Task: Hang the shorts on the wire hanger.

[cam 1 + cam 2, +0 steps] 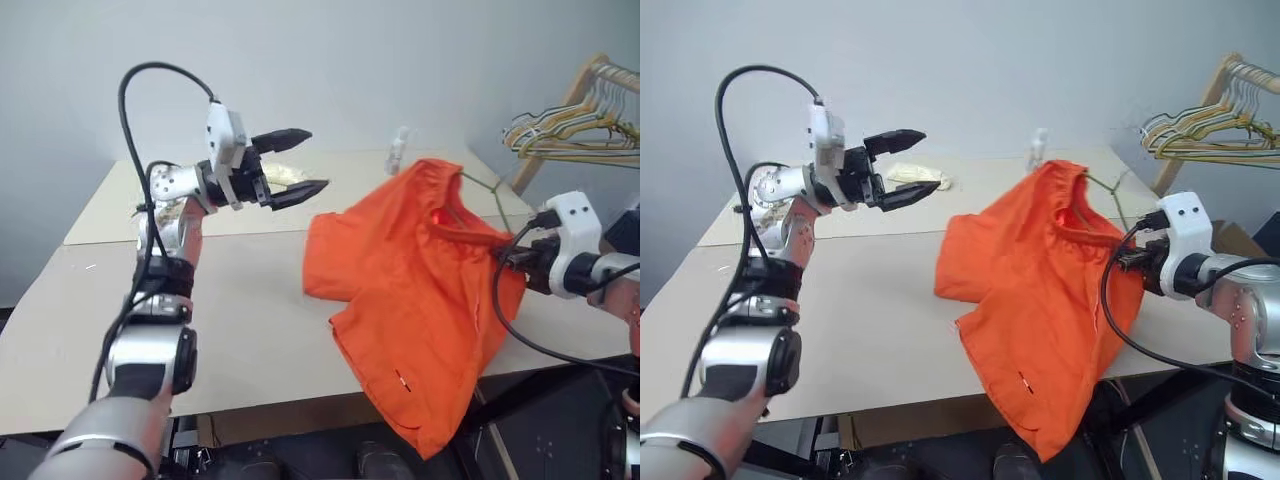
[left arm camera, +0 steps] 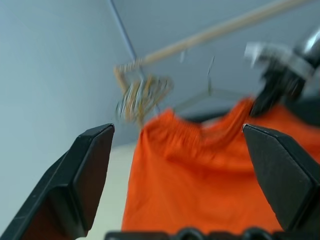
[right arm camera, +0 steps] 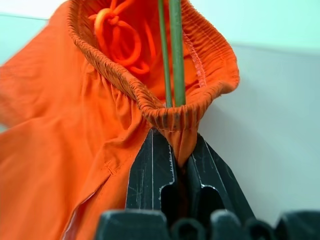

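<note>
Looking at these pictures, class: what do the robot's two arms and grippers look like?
Both arms have silver-grey metal links with black joint bands. A white housing sits at each wrist, and a loose black cable loops from it. The left gripper and the right gripper each have two black, wedge-shaped fingers tapering to points.

The tabletop [image 1: 230, 300] lies bare between the raised left gripper [image 1: 300, 160] and the shorts [image 1: 420, 290]; passage there is free. The shorts hang off the table's front edge and block the right side. The wire hanger [image 3: 172, 50] runs through the waistband. A bunch of hangers [image 1: 570, 130] on a wooden rack crowds the far right corner.
</note>
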Tool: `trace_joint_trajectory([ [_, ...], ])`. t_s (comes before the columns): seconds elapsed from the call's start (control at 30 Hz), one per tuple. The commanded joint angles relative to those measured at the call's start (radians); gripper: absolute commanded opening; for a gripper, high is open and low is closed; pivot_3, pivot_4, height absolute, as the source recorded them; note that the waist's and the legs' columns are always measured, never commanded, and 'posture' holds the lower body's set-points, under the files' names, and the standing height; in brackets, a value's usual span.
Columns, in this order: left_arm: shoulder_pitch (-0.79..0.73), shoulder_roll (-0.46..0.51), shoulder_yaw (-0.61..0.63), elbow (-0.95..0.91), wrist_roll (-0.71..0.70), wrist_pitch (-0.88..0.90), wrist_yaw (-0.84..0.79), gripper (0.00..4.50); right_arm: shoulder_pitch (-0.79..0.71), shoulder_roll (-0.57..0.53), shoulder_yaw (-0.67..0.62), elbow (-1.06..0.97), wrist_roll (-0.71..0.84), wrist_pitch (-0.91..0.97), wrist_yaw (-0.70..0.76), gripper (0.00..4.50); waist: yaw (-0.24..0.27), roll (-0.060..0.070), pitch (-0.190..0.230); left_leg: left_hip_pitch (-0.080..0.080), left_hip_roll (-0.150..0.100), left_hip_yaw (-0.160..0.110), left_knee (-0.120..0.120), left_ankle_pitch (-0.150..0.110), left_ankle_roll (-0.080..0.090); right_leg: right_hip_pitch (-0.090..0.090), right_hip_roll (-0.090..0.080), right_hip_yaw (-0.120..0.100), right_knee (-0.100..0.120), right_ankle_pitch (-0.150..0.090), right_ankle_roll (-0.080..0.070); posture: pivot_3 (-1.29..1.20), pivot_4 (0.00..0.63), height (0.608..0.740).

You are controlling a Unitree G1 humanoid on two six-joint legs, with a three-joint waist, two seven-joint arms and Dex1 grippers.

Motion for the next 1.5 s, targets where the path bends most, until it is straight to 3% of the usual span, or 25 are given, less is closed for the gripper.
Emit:
trace_joint_trajectory([
  [0.03, 0.067, -0.008, 0.026, -0.197, -0.12, 0.116, 0.033, 4.45, -0.088, 0.07, -0.124, -0.034, -0.1, 0.122, -0.18, 0.0, -0.011, 0.001, -0.001, 0.0, 0.0, 0.0, 0.0, 0.0, 0.0, 0.0, 0.0, 0.0, 0.0, 0.0, 0.0, -0.15, 0.0, 0.74],
  [0.27, 0.186, -0.05, 0.011, -0.403, -0.232, 0.26, 0.131, 4.45, -0.235, 0.187, -0.224, 0.047, -0.299, 0.177, -0.445, 0.0, -0.052, 0.007, -0.004, 0.004, -0.001, -0.004, 0.0, 0.0, 0.0, 0.004, 0.0, 0.003, 0.0, 0.001, 0.001, -0.15, 0.0, 0.74],
  [0.53, 0.242, -0.078, -0.04, -0.497, -0.24, 0.3, 0.193, 4.45, -0.39, 0.294, -0.344, 0.146, -0.446, 0.04, -0.688, 0.0, -0.088, 0.011, -0.005, 0.004, -0.002, -0.005, -0.001, 0.0, 0.0, 0.004, 0.0, 0.003, 0.0, 0.001, 0.001, -0.13, 0.0, 0.74],
  [0.73, 0.259, -0.092, -0.05, -0.54, -0.266, 0.313, 0.214, 4.45, -0.476, 0.31, -0.454, 0.23, -0.486, -0.097, -0.834, 0.0, -0.095, 0.013, -0.005, 0.004, -0.002, -0.005, -0.001, 0.0, 0.0, 0.004, 0.0, 0.004, 0.0, 0.001, 0.001, -0.13, 0.0, 0.74],
  [1.03, 0.272, -0.084, -0.08, -0.53, -0.227, 0.287, 0.22, 4.45, -0.579, 0.173, -0.523, 0.471, -0.433, -0.2, -0.853, 0.0, -0.112, 0.018, -0.003, 0.005, -0.002, -0.005, -0.002, 0.0, 0.0, 0.005, 0.0, 0.005, -0.002, 0.001, 0.002, -0.13, 0.0, 0.74],
  [1.5, 0.291, -0.079, -0.1, -0.544, -0.2, 0.264, 0.218, 4.45, -0.654, -0.064, -0.525, 0.91, -0.309, -0.371, -0.82, 0.0, -0.12, 0.018, -0.002, 0.012, -0.006, 0.007, -0.014, 0.0, 0.0, 0.007, 0.001, 0.021, -0.004, -0.005, 0.01, -0.11, 0.0, 0.74],
])
